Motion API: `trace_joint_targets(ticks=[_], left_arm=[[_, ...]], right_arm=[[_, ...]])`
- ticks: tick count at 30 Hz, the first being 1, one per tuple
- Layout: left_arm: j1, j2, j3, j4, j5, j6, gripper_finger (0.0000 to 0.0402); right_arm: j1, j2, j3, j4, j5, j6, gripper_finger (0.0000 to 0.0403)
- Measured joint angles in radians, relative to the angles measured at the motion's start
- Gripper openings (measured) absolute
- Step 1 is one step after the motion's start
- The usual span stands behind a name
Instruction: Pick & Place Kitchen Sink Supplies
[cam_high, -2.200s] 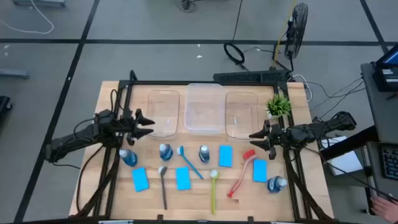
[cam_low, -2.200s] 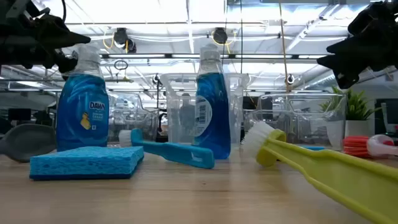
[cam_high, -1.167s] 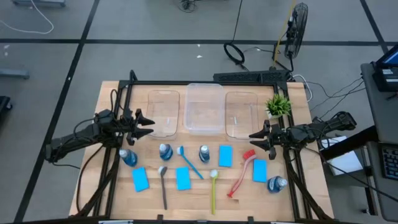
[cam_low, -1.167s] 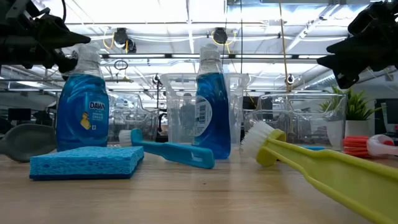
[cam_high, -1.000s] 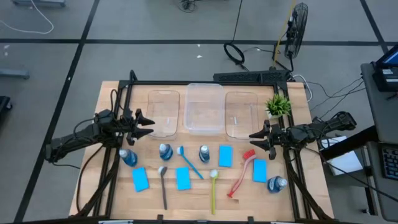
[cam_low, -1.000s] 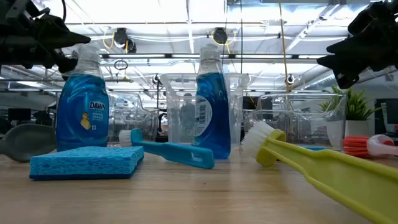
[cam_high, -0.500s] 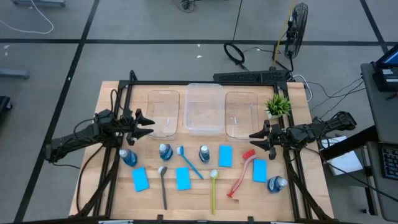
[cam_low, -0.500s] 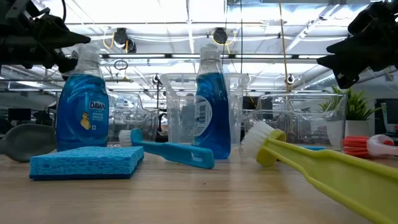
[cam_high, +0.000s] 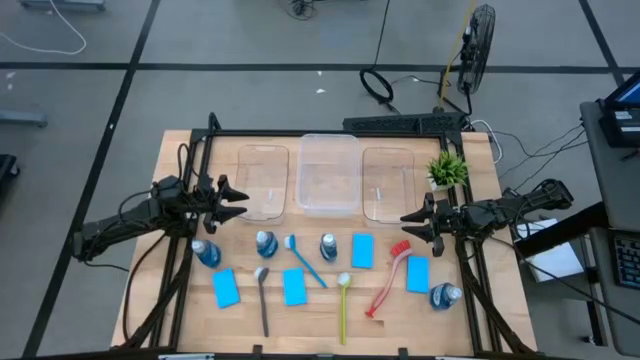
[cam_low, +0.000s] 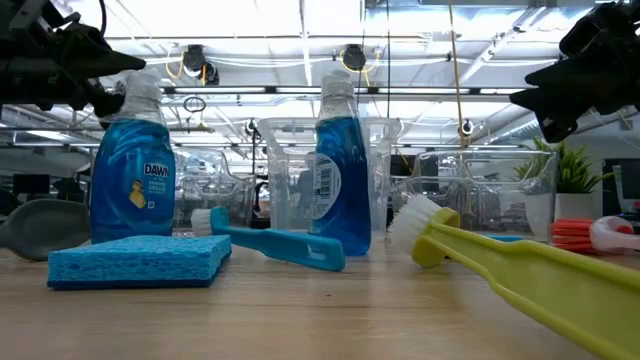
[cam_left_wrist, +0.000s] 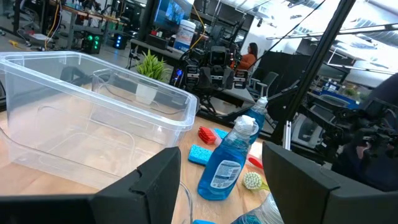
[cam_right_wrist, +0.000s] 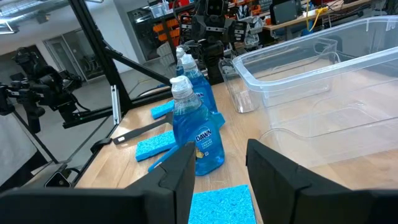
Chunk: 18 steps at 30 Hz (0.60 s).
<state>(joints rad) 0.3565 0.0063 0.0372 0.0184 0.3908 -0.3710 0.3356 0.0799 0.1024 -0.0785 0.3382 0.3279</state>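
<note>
Blue bottles (cam_high: 266, 243), sponges (cam_high: 226, 288) and brushes (cam_high: 386, 278) lie before you across the tabletop's (cam_high: 320, 325) near half, both grippers, left (cam_high: 237, 203) and right (cam_high: 409, 223), hover above with fingers parted, holding nothing.

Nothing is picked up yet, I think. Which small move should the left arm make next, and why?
Probably lower the left claw toward the blue bottle nearest it. Both claws hang open and empty above the table, all supplies lie in front of the three clear tubs, and that bottle stands upright just below the left arm. The right claw waits on its own side.
</note>
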Motion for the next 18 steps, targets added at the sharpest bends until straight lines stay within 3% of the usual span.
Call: trace_joint_targets(ticks=[18], left_arm=[[0.000, 0.000, 0.000, 0.000, 0.000, 0.000, 0.0228]], right_arm=[[0.000, 0.000, -0.006, 0.172, 0.001, 0.000, 0.0130]])
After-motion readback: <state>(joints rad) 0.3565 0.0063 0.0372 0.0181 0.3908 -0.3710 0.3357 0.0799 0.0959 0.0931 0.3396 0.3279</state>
